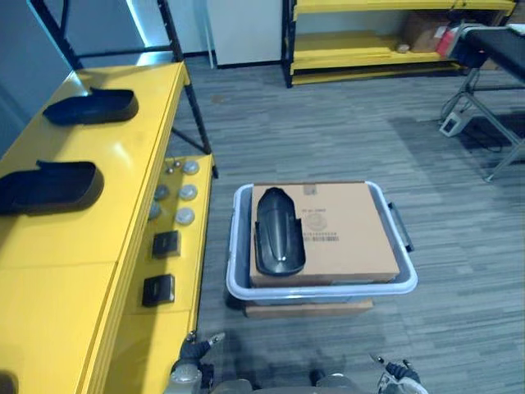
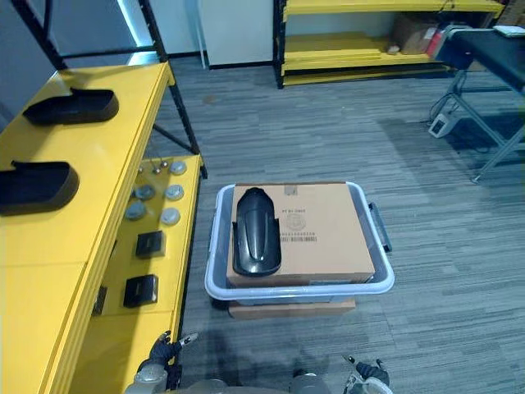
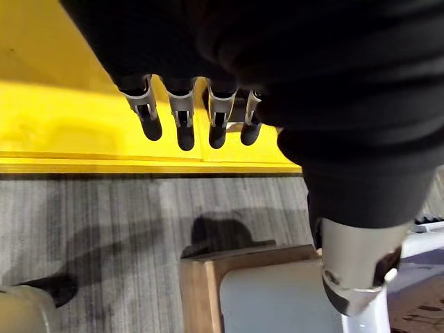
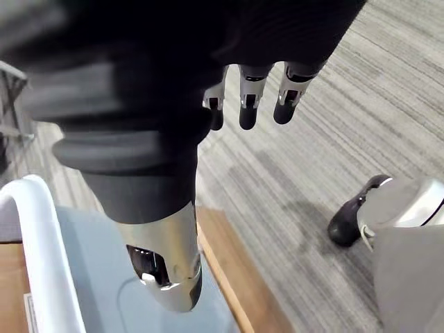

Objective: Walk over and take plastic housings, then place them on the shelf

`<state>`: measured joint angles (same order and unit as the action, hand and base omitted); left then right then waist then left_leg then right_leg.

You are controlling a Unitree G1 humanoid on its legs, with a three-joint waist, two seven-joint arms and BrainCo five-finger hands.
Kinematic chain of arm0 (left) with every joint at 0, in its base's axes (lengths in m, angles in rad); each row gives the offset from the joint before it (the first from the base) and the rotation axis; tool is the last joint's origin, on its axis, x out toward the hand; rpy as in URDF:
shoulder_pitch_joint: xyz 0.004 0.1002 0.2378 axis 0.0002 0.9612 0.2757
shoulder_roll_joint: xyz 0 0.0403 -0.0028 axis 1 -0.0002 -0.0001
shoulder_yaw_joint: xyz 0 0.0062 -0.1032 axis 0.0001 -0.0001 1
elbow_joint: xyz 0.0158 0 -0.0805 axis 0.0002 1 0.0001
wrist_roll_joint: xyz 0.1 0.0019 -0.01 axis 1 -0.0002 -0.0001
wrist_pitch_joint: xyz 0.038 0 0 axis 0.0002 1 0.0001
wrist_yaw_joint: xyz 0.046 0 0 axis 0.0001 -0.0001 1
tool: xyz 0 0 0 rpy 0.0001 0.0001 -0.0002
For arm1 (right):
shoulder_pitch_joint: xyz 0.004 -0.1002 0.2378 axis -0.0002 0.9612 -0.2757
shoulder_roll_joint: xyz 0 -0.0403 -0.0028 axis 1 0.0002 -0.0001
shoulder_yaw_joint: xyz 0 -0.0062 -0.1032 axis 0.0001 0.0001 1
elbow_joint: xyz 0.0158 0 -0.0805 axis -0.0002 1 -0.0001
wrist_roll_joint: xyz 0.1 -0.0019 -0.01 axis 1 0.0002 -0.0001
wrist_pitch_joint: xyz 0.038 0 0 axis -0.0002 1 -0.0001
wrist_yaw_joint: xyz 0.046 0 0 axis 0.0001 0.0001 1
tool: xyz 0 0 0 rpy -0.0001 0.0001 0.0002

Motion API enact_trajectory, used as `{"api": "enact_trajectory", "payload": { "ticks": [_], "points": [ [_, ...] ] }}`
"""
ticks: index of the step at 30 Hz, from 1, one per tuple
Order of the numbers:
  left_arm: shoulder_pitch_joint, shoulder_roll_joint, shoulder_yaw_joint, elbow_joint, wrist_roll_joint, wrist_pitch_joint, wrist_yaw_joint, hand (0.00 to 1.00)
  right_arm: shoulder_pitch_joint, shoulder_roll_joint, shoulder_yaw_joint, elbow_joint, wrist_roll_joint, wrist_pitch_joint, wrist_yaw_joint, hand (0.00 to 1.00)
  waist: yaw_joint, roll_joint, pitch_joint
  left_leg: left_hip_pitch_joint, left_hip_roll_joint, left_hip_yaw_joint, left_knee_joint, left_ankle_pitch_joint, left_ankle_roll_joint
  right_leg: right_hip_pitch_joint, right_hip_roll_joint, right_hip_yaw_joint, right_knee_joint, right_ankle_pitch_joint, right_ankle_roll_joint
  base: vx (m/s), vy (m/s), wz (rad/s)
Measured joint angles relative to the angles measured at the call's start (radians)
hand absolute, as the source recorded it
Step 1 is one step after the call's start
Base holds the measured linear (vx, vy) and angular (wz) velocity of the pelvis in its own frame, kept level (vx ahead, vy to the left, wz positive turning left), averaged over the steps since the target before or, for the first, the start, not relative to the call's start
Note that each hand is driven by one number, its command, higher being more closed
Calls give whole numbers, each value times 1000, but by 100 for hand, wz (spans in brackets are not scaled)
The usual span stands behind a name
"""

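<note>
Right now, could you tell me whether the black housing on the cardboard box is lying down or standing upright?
Lying down: the housing rests lengthwise on top of the cardboard box in the bin.

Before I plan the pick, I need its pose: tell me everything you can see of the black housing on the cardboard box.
The black housing is a long, curved shell, glossy like moulded plastic, narrow and rounded at its far end, wider at the near end. It lies lengthwise along the left part of the cardboard box, which sits in the pale tote. Only the box touches it.
</note>
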<state>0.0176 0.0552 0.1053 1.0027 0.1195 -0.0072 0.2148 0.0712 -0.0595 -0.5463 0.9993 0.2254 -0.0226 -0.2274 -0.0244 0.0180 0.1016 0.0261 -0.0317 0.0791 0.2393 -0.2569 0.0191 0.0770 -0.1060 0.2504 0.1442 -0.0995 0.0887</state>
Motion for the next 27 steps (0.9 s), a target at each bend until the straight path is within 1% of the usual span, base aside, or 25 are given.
{"api": "enact_trajectory", "payload": {
  "ticks": [1,2,3,6,8,9,11,15,18,21,24,26,27],
  "points": [
    [0,-8,-3,-1,0,1,0,0,7,-20,-26,1,10,-4,-12,0,-15,18,1,7,33,-3,-106,136,-13,6,19,-31,1,-2,6,36,76,12],
    [10,-3,-2,4,-1,4,4,0,3,-14,-37,6,18,-3,-17,0,-8,-1,-2,26,15,10,-105,145,-9,5,1,-37,14,-7,13,43,81,3],
    [31,10,-2,4,-1,5,4,0,-1,-3,-39,2,21,-3,-18,0,-2,-7,-10,27,11,15,-101,145,-10,4,-4,-49,19,-3,10,37,90,-18],
    [50,34,2,4,-12,12,5,0,-28,14,-70,3,22,-3,-34,0,17,-26,-7,32,12,36,-121,144,-9,-16,-2,-54,27,0,9,-29,30,-22],
    [65,35,18,5,-23,16,6,0,-43,9,-79,-9,22,-4,-41,0,18,-27,-7,32,13,52,-126,144,-9,-27,-2,-57,27,0,9,-90,-12,-34],
    [70,35,23,5,-29,20,8,0,-46,9,-79,-42,22,-4,-55,0,19,-24,-5,32,14,63,-128,144,-9,-32,-2,-59,22,0,9,-112,-42,-36],
    [74,35,25,5,-30,21,8,0,-39,7,-79,-143,20,-5,-79,0,17,-19,-3,32,15,72,-132,144,-8,-32,-3,-67,0,0,9,-143,-72,-34],
    [79,27,28,4,-30,22,8,0,-20,-3,-85,-343,6,-9,-127,0,8,-21,2,31,17,72,-138,148,-13,-31,-5,-105,-10,-17,7,-128,-98,-8],
    [84,3,28,-21,-31,21,8,0,2,-29,-117,-523,-16,-17,-175,0,6,-13,-4,42,22,52,-166,169,-28,-28,0,-130,-7,-25,-4,-83,-77,19],
    [96,3,34,-42,-39,21,8,0,2,-30,-134,-632,-42,-28,-207,0,6,-19,-6,42,26,31,-181,191,-30,-26,3,-152,-9,-20,-3,-19,-53,21],
    [102,5,34,-45,-39,21,8,0,2,-32,-120,-725,-69,-30,-208,0,6,-24,-6,54,27,22,-187,196,-29,-8,6,-161,-21,-16,-6,25,-30,8],
    [103,8,31,-45,-39,21,8,0,1,-44,-91,-793,-82,-38,-198,0,7,-27,-7,57,27,19,-187,196,-28,0,5,-164,-32,-13,-4,43,-9,4],
    [104,11,26,-45,-39,21,5,0,1,-64,-51,-830,-84,-39,-180,0,7,-29,-6,56,25,15,-187,196,-28,5,4,-166,-40,-10,-2,32,0,3]
  ]
}}
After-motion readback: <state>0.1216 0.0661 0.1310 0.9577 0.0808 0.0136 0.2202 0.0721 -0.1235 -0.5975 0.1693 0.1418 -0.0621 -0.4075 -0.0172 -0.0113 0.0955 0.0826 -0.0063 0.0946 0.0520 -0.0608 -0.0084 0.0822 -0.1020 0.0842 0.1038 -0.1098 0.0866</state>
